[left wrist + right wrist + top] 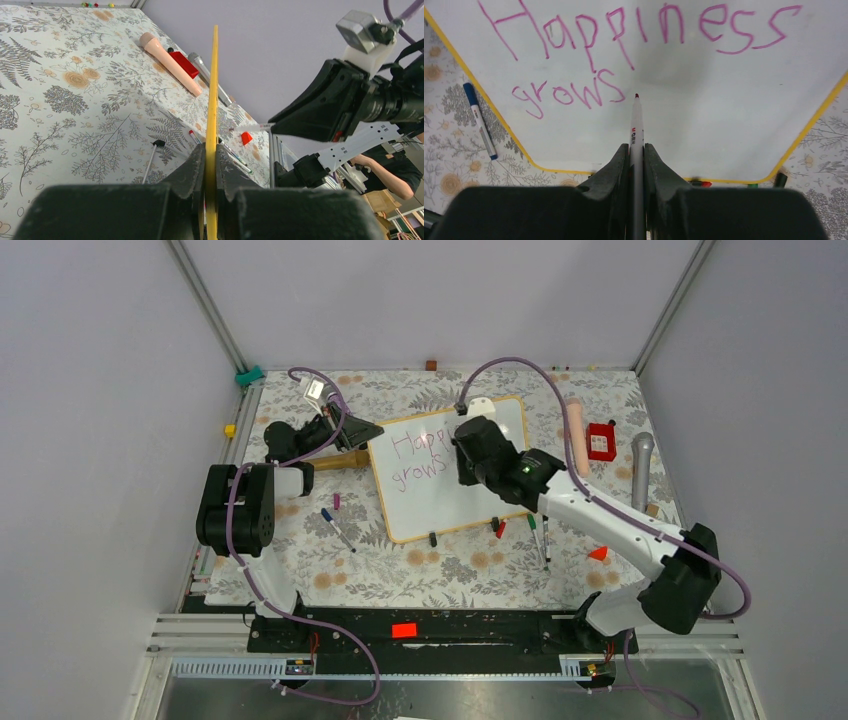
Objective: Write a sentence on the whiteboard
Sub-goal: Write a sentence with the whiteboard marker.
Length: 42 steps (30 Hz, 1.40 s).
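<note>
The whiteboard (pixel 432 508) lies tilted in the middle of the table, and its yellow rim shows edge-on in the left wrist view (pixel 214 85). My left gripper (pixel 360 432) (pixel 212 148) is shut on the board's left rim. The sentence (pixel 622 37) is in pink and reads "Happiness" above "grows"; my right arm partly hides it in the top view (pixel 418 458). My right gripper (pixel 470 455) (pixel 636 146) is shut on a white marker (pixel 636 125). The marker's red tip is just right of the "s" of "grows". I cannot tell whether the tip touches the board.
A blue marker (pixel 337 529) (pixel 480 120) and a pink cap (pixel 336 501) lie left of the board. Several markers (pixel 537 533) lie at its near edge. A peach cylinder (pixel 575 430), a red box (pixel 601 441), a grey microphone (pixel 641 468) and an orange wedge (pixel 598 553) lie to the right.
</note>
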Available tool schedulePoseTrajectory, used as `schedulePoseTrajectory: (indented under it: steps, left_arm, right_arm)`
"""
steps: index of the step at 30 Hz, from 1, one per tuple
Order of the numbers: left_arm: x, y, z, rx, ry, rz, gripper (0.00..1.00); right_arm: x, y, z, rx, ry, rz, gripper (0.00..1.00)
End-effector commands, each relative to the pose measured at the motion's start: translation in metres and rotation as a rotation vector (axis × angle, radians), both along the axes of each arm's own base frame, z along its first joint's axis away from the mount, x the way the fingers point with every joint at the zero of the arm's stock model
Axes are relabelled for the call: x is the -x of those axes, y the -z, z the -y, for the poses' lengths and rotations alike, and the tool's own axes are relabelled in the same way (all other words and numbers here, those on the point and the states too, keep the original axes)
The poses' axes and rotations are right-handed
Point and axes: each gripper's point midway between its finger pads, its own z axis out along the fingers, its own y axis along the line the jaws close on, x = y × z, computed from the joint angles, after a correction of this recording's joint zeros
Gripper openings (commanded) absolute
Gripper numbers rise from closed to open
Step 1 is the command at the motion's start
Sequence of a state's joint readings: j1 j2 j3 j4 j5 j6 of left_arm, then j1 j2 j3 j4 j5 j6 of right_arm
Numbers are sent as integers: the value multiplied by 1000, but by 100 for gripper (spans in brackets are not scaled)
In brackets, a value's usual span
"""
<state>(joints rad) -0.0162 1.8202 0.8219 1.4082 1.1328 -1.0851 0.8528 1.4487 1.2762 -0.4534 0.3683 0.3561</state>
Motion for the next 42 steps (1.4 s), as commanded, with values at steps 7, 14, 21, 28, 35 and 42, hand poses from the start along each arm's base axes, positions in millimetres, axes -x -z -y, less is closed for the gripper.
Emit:
schedulePoseTrajectory:
  steps: [7, 14, 21, 28, 35, 42]
  left_arm:
    - [16, -12, 6, -27, 60, 103, 0]
    - [16, -13, 6, -26, 58, 105, 0]
    - [17, -12, 6, -27, 60, 104, 0]
    - [16, -12, 6, -27, 60, 102, 0]
    - [16, -12, 6, -26, 58, 104, 0]
    - [15, -11, 7, -27, 58, 103, 0]
  right_arm:
    - [-28, -25, 31, -24, 110, 91, 0]
    - [-39, -19, 24, -19, 120, 82, 0]
    - [-35, 1, 25, -10, 134, 38, 0]
    - [-17, 21, 36, -2, 129, -6, 0]
    - [-1, 39, 39, -21, 123, -65, 0]
    - [-7, 33, 38, -14, 126, -45, 0]
